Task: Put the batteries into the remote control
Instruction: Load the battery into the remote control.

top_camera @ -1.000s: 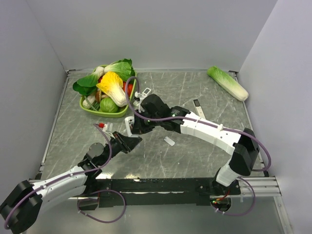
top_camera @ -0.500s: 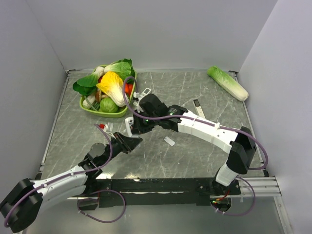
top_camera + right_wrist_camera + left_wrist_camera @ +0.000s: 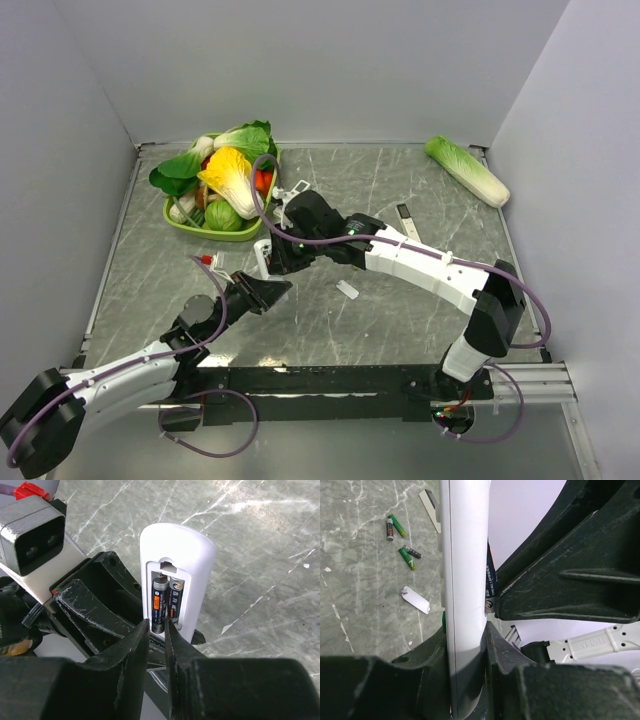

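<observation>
The right arm [image 3: 430,265] slants across mid-table to the remote control [image 3: 176,575]. The vegetable basket [image 3: 185,226] blocks behind. Open table [image 3: 400,330] lies nearer, beside a small white cover [image 3: 347,290].

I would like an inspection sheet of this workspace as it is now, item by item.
Surface: grey marbled table, a few white specks.
Job's things: remote control held upright, back open, two batteries in it, one not fully seated; loose batteries and battery cover lying on the table.
Clutter: green basket of vegetables; cabbage; slim remote.
Claws: left claw shut on the remote control's edges; right claw at the lower end of the battery not fully seated, grip unclear.
Cables: purple cables along both arms; no snag seen.
Surroundings: plain grey walls; nothing else seen.
</observation>
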### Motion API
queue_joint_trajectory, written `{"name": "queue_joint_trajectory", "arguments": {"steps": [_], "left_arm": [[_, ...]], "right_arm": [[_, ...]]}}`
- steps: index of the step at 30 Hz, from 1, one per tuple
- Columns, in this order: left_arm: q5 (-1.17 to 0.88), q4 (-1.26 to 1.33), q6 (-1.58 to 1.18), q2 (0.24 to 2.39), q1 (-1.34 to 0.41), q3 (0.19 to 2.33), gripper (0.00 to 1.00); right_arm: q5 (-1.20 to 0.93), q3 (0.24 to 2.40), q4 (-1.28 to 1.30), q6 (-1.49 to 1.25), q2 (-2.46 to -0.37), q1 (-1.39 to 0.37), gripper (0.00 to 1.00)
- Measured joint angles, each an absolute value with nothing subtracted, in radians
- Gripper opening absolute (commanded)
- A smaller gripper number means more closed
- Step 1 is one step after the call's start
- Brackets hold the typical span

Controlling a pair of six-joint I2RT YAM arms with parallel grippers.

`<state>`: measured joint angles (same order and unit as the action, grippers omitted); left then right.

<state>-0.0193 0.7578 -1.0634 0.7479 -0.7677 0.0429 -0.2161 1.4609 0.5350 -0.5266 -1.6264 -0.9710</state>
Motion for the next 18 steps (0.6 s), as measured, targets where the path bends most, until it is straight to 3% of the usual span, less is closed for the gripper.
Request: {"name": "queue_joint_trajectory", "arguments": {"steps": [18], "left_arm": [[-0.01, 0.805, -1.113, 0.741, -0.768, 0.041, 0.01]], "right_arm": [[-0.241, 1.507, 0.56, -0.502, -1.628, -0.971, 0.36]]}}
